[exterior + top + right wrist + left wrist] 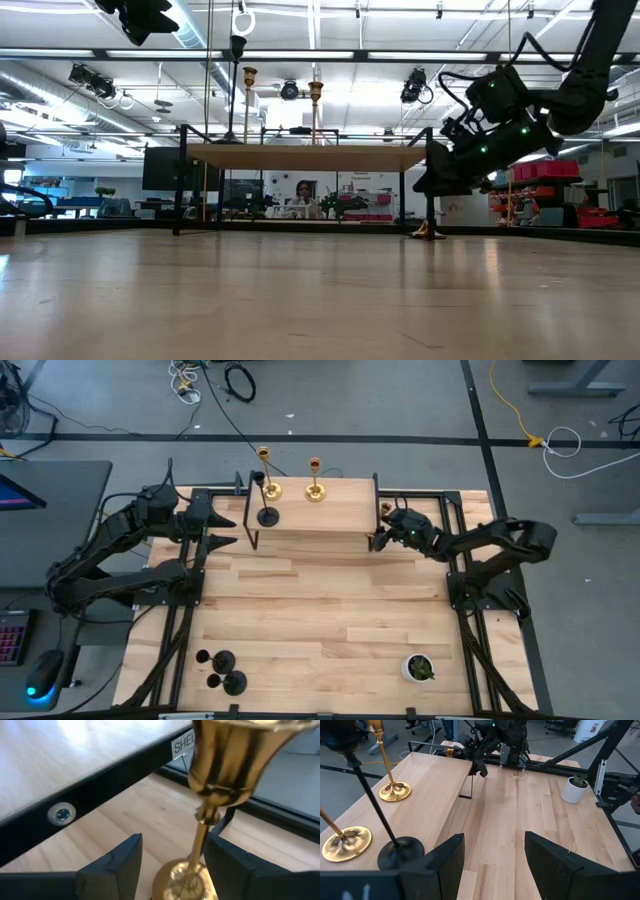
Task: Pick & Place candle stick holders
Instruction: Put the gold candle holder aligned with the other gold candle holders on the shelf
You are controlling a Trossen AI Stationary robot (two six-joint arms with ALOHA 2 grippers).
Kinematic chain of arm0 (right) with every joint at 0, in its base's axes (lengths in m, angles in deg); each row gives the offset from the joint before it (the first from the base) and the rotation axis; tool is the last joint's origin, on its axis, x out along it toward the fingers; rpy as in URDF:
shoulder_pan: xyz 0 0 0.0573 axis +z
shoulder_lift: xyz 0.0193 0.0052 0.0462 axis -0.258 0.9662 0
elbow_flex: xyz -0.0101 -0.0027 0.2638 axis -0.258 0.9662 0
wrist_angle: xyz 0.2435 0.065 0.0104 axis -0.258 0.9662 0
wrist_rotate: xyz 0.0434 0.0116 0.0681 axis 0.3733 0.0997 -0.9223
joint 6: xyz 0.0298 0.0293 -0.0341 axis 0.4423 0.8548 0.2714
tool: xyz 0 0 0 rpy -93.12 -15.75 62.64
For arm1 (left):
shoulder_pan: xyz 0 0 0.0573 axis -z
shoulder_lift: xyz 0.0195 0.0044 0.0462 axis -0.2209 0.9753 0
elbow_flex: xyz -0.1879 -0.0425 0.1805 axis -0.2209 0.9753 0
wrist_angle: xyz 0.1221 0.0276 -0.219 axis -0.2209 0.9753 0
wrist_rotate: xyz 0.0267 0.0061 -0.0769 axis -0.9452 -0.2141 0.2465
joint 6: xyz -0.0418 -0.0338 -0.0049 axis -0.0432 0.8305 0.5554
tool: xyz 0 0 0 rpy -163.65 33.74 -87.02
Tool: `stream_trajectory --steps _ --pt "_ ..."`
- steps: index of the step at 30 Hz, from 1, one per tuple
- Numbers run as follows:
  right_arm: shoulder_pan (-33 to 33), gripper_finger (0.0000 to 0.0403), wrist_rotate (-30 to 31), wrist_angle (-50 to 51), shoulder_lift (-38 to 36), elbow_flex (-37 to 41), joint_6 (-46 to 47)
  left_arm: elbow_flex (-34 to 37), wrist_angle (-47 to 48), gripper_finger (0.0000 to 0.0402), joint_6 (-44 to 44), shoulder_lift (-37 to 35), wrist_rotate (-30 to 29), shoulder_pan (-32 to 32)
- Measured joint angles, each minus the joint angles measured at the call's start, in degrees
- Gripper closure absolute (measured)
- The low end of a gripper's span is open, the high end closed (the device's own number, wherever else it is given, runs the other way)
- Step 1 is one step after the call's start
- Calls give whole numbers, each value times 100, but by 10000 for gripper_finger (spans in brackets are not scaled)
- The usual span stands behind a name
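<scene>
A raised wooden shelf [330,510] stands at the table's far middle. Two gold holders [265,488] [316,490] and one black holder [267,515] stand on it on their bases. A third gold holder [210,815] stands on the table by the shelf's right end, its stem between the open fingers of my right gripper [172,865]. Two black holders [222,660] [235,682] stand at the near left. My left gripper [495,865] is open and empty at the shelf's left end, beside the black holder [400,852]. My right gripper has a finger on each side of the gold holder's thin stem [201,842], coming at it level. The stem stands close to one finger [235,865]; I cannot tell whether it touches. The holder stands upright with its base [185,880] on the table.
A small white pot with a green plant [419,668] stands at the near right. The shelf's black metal legs [377,510] stand close to my right gripper. The wooden table's middle [320,610] is bare. Black frame rails run along both table sides.
</scene>
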Motion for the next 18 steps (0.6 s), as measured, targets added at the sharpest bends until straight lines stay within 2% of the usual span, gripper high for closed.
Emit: stream_trajectory --steps 4,7,10,15,18 --pt "6 207 6 -272 312 -2 -17 0 0 193 -6 1 1 0" --pt "6 231 9 -278 429 -2 -20 0 0 193 -7 2 0 1" --pt "6 274 15 -283 443 -2 -33 0 0 193 -7 0 0 0" --pt "8 377 164 -308 443 -2 -168 0 0 193 -7 2 0 0" --pt "6 387 303 -308 443 -2 -199 0 0 193 -7 1 0 0"
